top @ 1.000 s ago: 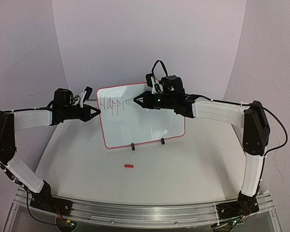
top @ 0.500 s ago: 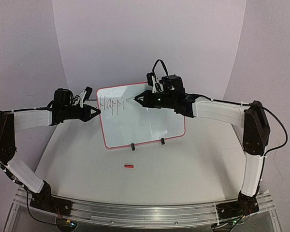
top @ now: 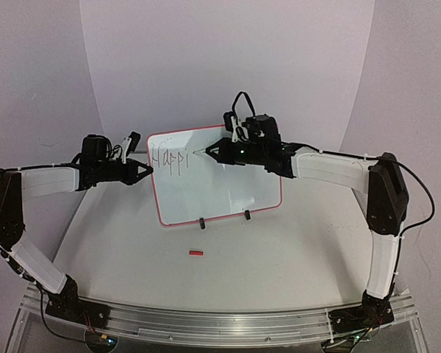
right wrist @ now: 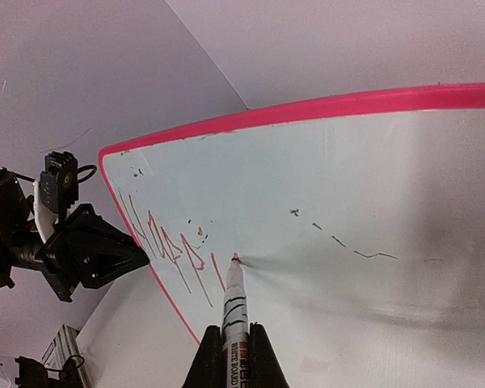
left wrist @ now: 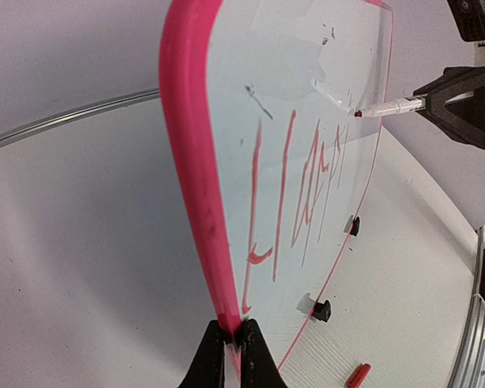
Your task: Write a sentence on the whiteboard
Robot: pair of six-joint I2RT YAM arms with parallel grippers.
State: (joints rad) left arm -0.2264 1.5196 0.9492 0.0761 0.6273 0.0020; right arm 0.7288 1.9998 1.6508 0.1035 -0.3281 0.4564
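Note:
The whiteboard with a red frame stands upright on two black feet at the back middle of the table. The partly written sentence reads "Happi" in its upper left corner. My left gripper is shut on the board's left edge, as the left wrist view shows. My right gripper is shut on a whiteboard marker. The marker's tip meets the board just right of the last letter. The marker and the writing also show in the left wrist view.
A small red marker cap lies on the table in front of the board, also in the left wrist view. The board's black feet rest on the white table. A curved pale backdrop rises behind the board.
My right gripper with the marker has shifted slightly up on the board. The left gripper and the board have not moved.

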